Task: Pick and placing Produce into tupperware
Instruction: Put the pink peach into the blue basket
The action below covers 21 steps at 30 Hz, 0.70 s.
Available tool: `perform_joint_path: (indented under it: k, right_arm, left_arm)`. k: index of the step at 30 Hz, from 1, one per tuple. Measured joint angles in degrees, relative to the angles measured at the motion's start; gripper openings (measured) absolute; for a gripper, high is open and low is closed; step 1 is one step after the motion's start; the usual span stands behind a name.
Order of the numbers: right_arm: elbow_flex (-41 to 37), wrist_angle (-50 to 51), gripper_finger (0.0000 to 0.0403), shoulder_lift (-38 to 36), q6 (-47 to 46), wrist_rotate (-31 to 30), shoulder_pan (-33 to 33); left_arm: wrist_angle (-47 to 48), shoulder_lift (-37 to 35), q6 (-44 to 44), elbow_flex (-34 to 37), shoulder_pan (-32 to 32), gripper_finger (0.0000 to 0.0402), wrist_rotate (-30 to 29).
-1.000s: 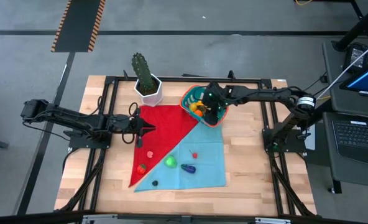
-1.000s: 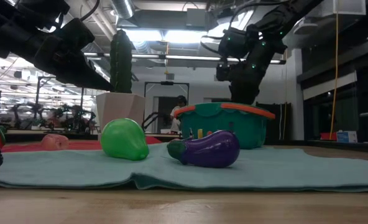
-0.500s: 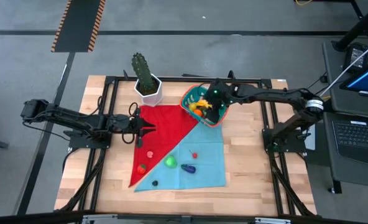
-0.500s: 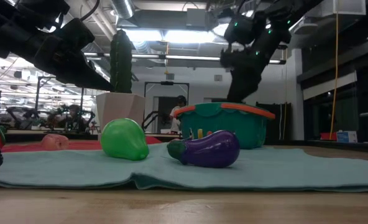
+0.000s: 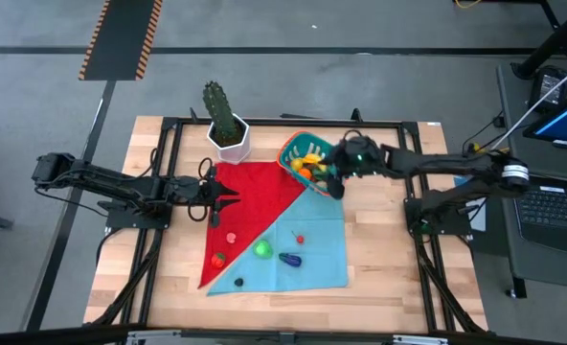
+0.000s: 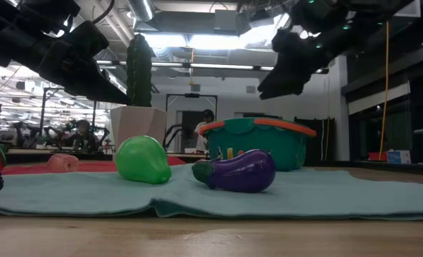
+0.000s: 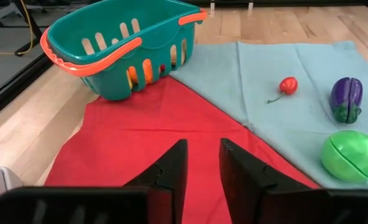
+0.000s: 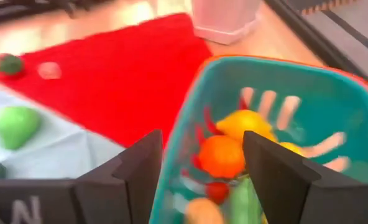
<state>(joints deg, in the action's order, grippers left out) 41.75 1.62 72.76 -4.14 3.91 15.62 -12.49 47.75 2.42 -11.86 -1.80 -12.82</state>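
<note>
The teal tupperware (image 5: 301,156) with an orange rim stands at the far middle of the table, on the cloth corner. It holds several produce pieces, among them an orange one (image 8: 221,155) and a yellow one (image 8: 246,124). My right gripper (image 5: 333,178) hangs open and empty above the tub's near right rim; it also shows in the low view (image 6: 279,78) and in its wrist view (image 8: 202,168). A green pear (image 5: 262,249), a purple eggplant (image 5: 289,259), a small red cherry (image 5: 300,239), a pink piece (image 5: 231,237) and a red piece (image 5: 218,258) lie on the cloths. My left gripper (image 5: 222,199) waits over the red cloth, its fingers a narrow gap apart (image 7: 204,149).
A green cactus in a white pot (image 5: 228,134) stands at the far edge, left of the tub. A red cloth (image 5: 245,206) and a light blue cloth (image 5: 312,244) cover the table's middle. Bare wood (image 5: 389,249) lies to the right.
My right gripper has risen out of the tupperware and drawn back toward the table's right edge, tipping so its fingers slant down toward the tub. The tub and the produce on the cloths have stayed where they were.
</note>
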Motion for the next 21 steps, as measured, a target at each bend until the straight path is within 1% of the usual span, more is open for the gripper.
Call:
perform_joint_path:
  k: [4,8,10,13,16,21]
  right_arm:
    - [-5.4,-8.2,0.0225,-2.7,-1.9,0.4,-4.0]
    - [-9.5,-15.6,0.0225,-3.3,-3.1,0.1,-6.5]
    - [-10.9,-18.1,0.0225,-3.3,-3.1,0.4,-7.1]
    - [-11.4,-18.5,0.0225,-3.3,-3.4,0.2,-7.3]
    - [-11.4,-19.6,0.0225,-3.3,-3.5,0.1,-7.8]
    - [-11.4,-20.1,0.0225,-3.3,-3.4,0.1,-9.8]
  left_arm:
    - [0.0,0.0,0.0,0.0,0.0,0.0075,0.0]
    - [0.0,0.0,0.1,0.0,0.0,0.0066,0.0]
    - [-0.1,0.0,0.6,0.0,0.0,0.0063,0.0]
    - [-0.2,0.0,0.9,0.0,0.0,0.0063,0.0]
    - [-0.2,0.0,0.9,0.0,0.0,0.0084,0.0]
    - [-0.1,0.0,1.7,0.0,0.0,0.0149,0.0]
